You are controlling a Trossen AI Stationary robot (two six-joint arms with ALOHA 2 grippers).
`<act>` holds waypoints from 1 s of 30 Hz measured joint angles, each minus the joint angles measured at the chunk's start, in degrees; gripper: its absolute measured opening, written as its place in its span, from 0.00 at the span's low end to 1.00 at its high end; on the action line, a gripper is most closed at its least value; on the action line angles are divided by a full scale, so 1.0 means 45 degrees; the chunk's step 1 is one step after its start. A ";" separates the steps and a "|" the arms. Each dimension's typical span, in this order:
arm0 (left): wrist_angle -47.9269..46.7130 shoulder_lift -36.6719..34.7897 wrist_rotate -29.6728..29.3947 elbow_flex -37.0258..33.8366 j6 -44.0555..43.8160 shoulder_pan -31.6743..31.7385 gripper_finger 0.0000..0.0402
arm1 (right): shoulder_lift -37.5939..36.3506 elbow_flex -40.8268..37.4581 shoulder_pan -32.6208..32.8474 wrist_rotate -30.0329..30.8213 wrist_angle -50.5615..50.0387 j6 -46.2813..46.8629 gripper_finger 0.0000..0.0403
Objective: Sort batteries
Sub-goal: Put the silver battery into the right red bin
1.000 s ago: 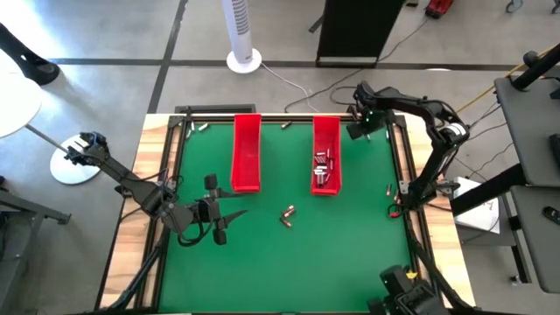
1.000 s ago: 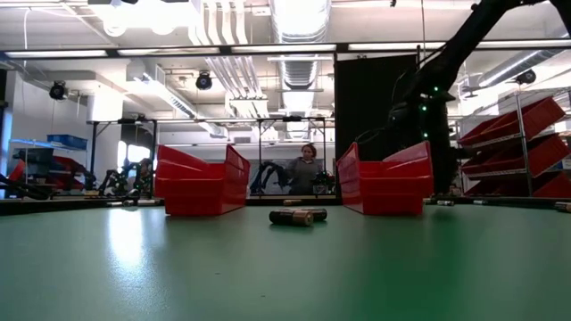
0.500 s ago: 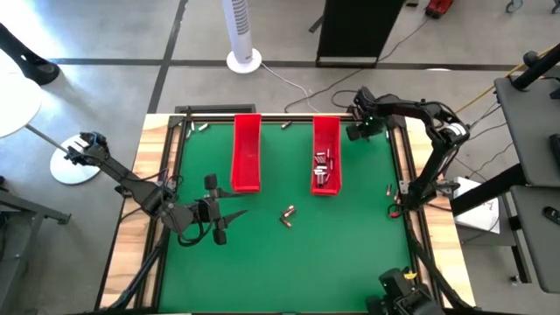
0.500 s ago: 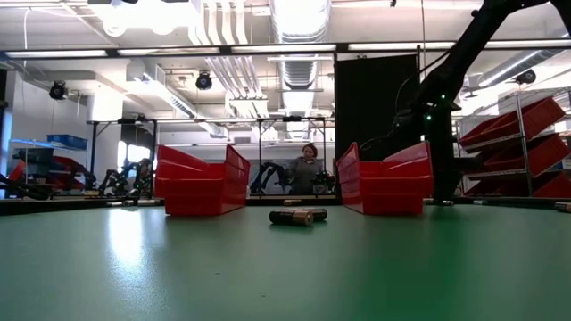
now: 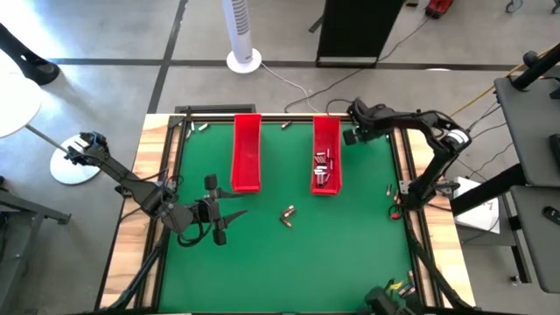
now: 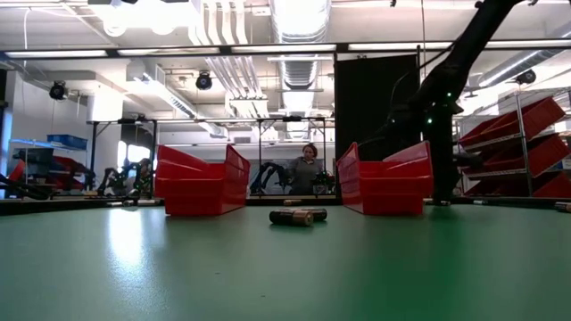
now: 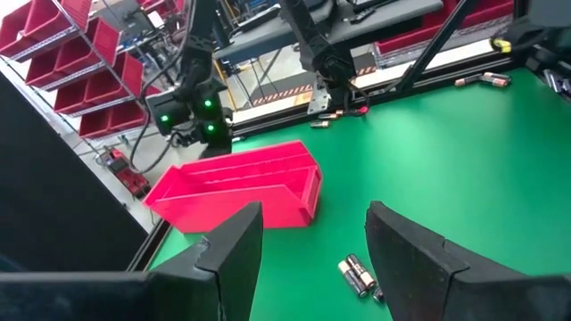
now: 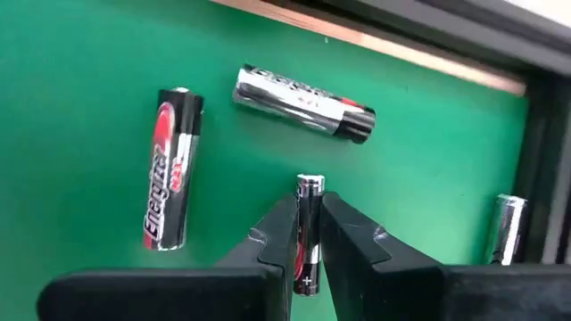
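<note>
R gripper (image 8: 306, 234) jaws clamped on a slim battery (image 8: 308, 223) at far-right desk corner, beside the right red tray (image 5: 326, 162) holding batteries. Two more batteries (image 8: 303, 102) lie on green desk (image 5: 289, 262) just ahead. L gripper (image 5: 229, 214) jaws open, near-left; three batteries (image 5: 287, 214) mid-desk.

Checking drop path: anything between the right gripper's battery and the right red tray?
Yes. The right gripper holds a small silver-and-black cylindrical battery just beside the long red plastic tray; a loose battery lies on the green mat between.
</note>
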 joint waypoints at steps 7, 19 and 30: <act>-0.0053 0.0000 0.0005 0.0000 -0.0034 -0.0049 0.45 | 0.0010 -0.0335 0.0565 0.0967 0.0560 0.0463 0.10; 0.0060 0.0001 0.0005 0.0000 -0.0052 -0.0049 0.45 | 0.0024 -0.0168 0.0189 0.0118 0.0513 0.0462 0.10; 0.0064 0.0000 0.0005 0.0000 -0.0022 -0.0304 0.45 | 0.0017 -0.0025 -0.0259 -0.1023 0.0599 0.0512 0.05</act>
